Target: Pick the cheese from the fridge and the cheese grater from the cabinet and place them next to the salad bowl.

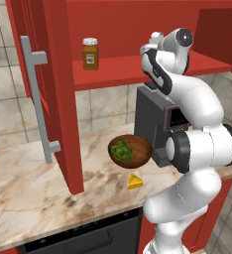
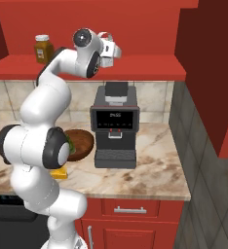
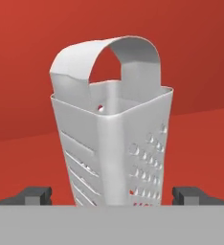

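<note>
Reaching up into the open red cabinet (image 1: 138, 30), the white arm has its gripper (image 3: 112, 195) level with the inner shelf. Seen from the hand, the two dark fingertips (image 3: 35, 195) stand wide apart, one to each side of the cheese grater (image 3: 111, 139), and neither touches it; the grater stands upright on the red shelf, its looped handle on top and a corner edge turned toward the camera, slotted face on one side and dotted face on the other. From the base cameras the grater itself seems hidden behind the hand, so its exact spot along the shelf is hard to fix.

Farther left on that shelf stands a brown jar (image 1: 90, 54) with a white lid. The cabinet door (image 1: 58, 99) with its long grey bar handle (image 1: 38, 99) hangs open on the left. Down on the marble counter (image 1: 33, 183), the salad bowl (image 1: 130, 150) sits just to the left of a dark coffee machine (image 2: 114, 131), and the cheese (image 1: 135, 182) lies near the bowl, toward the counter's front edge.
</note>
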